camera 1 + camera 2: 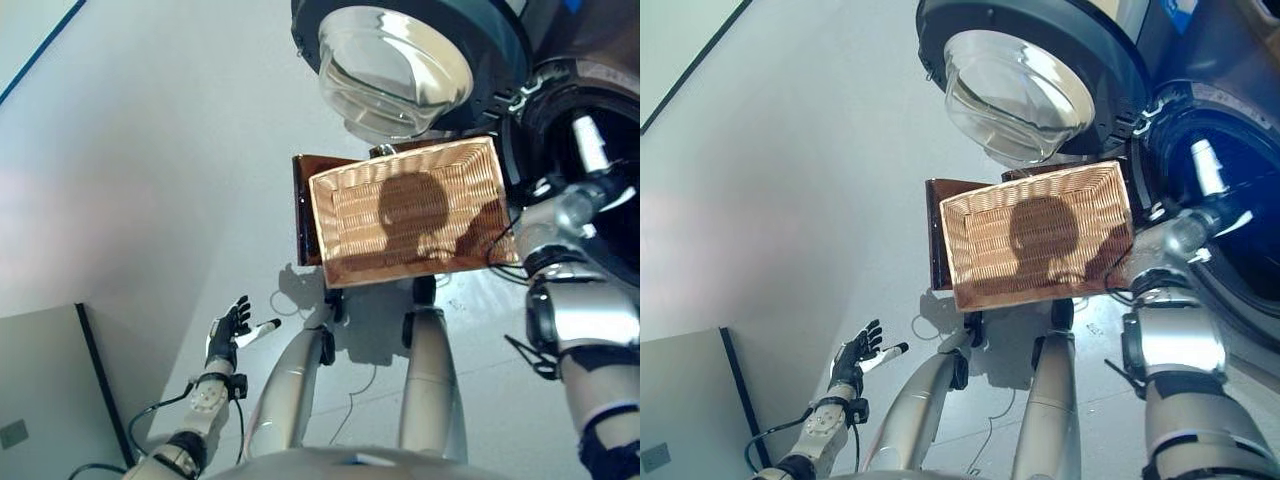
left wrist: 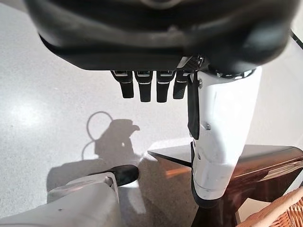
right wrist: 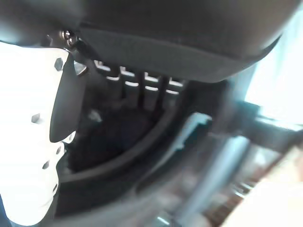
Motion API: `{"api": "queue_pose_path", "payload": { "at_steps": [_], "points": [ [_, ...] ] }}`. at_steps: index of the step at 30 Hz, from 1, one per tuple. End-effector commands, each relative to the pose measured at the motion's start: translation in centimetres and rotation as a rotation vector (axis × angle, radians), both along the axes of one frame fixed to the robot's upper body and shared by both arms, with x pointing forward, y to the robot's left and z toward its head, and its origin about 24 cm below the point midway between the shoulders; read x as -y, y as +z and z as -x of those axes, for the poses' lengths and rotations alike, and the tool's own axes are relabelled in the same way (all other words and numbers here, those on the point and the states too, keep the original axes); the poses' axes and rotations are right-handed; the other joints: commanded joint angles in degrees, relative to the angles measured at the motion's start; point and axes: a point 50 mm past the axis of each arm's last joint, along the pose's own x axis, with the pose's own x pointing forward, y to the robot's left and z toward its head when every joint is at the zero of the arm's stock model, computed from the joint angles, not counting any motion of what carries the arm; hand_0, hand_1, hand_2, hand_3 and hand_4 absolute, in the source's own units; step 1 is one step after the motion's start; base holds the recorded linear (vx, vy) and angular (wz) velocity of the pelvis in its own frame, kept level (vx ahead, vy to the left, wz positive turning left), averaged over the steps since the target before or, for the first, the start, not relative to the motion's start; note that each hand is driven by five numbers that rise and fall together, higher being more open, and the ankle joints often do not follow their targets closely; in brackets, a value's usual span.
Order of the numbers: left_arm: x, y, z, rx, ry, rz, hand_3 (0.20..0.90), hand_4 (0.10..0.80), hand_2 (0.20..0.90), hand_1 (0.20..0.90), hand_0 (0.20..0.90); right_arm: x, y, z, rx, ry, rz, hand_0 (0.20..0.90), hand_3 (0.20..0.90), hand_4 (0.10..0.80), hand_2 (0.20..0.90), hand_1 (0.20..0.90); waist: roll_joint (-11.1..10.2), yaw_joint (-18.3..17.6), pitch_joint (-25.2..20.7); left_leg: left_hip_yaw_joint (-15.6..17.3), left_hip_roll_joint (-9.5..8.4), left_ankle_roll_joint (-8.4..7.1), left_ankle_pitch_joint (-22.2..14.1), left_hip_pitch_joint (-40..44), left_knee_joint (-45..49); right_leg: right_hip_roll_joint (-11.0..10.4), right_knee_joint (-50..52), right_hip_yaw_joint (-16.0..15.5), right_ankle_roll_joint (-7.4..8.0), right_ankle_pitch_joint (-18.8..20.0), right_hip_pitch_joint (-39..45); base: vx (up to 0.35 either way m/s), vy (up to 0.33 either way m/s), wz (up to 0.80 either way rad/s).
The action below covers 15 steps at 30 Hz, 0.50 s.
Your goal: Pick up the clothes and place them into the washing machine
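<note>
floor (image 1: pixel 150 180) pale grey, glossy; wicker basket (image 1: pixel 415 210) empty beside washing machine (image 1: pixel 580 110); left hand (image 1: pixel 228 325) open; right hand (image 1: pixel 590 140) relaxed in drum.

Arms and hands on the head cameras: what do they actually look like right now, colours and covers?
Both arms are silver-grey with dark joint bands. The left hand is dark, with a white cover on its thumb and a rounded white wrist casing. The right hand shows its white thumb cover against the dark washing machine drum.
</note>
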Motion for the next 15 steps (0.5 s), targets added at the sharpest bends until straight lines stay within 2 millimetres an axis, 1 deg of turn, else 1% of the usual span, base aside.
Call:
{"api": "queue_pose_path", "payload": {
  "at_steps": [1, 10, 12, 15],
  "points": [
    [-3.5, -0.2, 1.0, -0.031, 0.131, -0.049, 0.900, 0.800, 0.900, 0.900, 0.900, 1.3, 1.9, 0.6, 0.123, -0.029, 0.083, 0.900, 0.900, 0.800, 0.900, 0.900, -0.4, 1.3, -2.1, 0.9, -0.82, -0.48, -3.2, -3.3, 2.7, 1.2, -8.2, -0.8, -1.62, 3.7, 2.6, -0.011, 0.011, 0.04],
    [-3.6, 0.0, 0.8, -0.020, 0.141, -0.048, 0.900, 0.800, 0.900, 0.900, 0.900, -0.7, -2.0, 1.0, 0.074, 0.040, 0.035, 0.900, 0.900, 0.800, 0.900, 0.900, -1.6, 0.9, -2.3, 0.8, -0.87, -0.27, -3.1, -2.9, 2.9, 1.3, -8.6, -1.1, -1.56, 4.0, 3.7, -0.001, 0.001, 0.00],
    [-3.7, -0.1, 0.9, -0.027, 0.145, -0.045, 0.900, 0.800, 0.900, 0.900, 0.900, -1.3, -3.3, 1.3, 0.052, 0.063, 0.027, 0.900, 0.900, 0.800, 0.900, 0.900, -2.2, 0.8, -2.6, 0.6, -0.94, -0.25, -3.2, -2.2, 3.0, 1.3, -8.9, -1.3, -1.57, 3.9, 4.8, 0.011, -0.004, -0.02],
    [-3.5, -0.3, 1.1, -0.041, 0.147, -0.039, 0.900, 0.800, 0.900, 0.900, 0.900, -2.3, -6.0, 2.2, -0.004, 0.113, 0.015, 0.900, 0.900, 0.800, 0.900, 0.900, -3.4, 0.4, -3.3, 0.4, -0.89, -0.16, -3.3, -0.1, 2.5, 1.4, -9.8, -1.8, -1.50, 4.0, 7.3, 0.046, -0.015, 0.03]
  ]
}}
